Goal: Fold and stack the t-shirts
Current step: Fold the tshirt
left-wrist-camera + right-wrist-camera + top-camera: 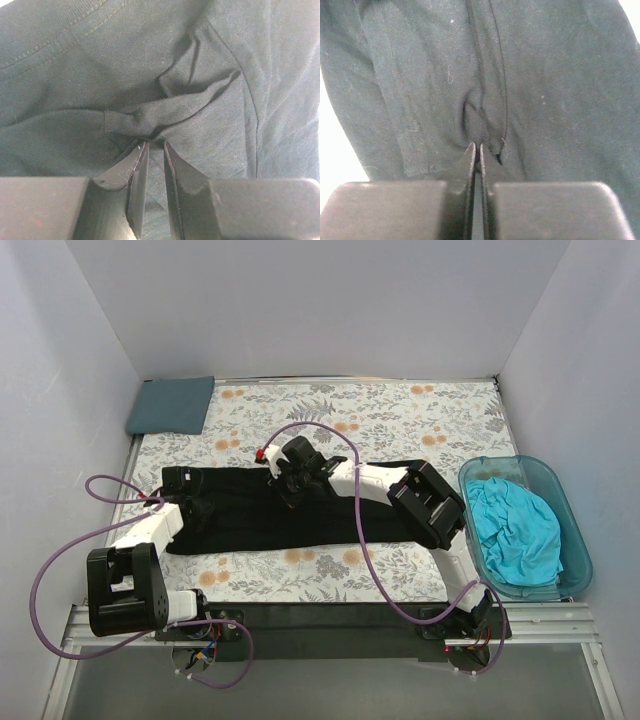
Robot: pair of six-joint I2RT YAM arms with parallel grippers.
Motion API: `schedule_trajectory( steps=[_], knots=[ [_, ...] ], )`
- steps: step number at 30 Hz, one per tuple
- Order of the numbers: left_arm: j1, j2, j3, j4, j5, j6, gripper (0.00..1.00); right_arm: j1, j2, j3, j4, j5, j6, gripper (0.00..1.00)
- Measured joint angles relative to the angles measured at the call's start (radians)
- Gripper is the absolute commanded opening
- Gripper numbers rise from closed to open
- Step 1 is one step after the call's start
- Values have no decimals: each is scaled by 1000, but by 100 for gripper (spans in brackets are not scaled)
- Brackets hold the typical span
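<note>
Top view, table cloth (400, 420): carries the shirts.
Black t-shirt (260, 525): long band across the cloth's middle; fold under way, I judge.
Tub (578, 550): right edge; turquoise t-shirt (515, 525) heaped inside, still to fold.
Grey t-shirt (170, 405): folded, far left corner; looks done.
Left pincer (155, 143): slightly open, at the black t-shirt's left end.
Right pincer (476, 145): all but closed on a pleat near its middle.
</note>
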Motion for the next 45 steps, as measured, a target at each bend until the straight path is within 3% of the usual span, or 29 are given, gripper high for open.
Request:
schedule_trajectory(
  steps=[15,21,28,31,41,45],
  knots=[
    [5,-19,-25,28,7,-26,21,-50,0,-18,29,-39,74,1],
    [5,-24,-28,34,11,-40,29,-56,-2,-47,34,-47,146,1],
    [6,-43,-6,-1,5,-15,39,-66,-52,-86,41,-18,175,30],
    [6,-53,24,-32,-4,4,48,-72,-127,-130,27,32,155,37],
    [-1,-117,71,-70,12,23,52,-82,-448,-356,-71,311,26,43],
    [-65,-118,71,-77,9,5,52,-91,-493,-460,-153,402,18,44]
  ],
)
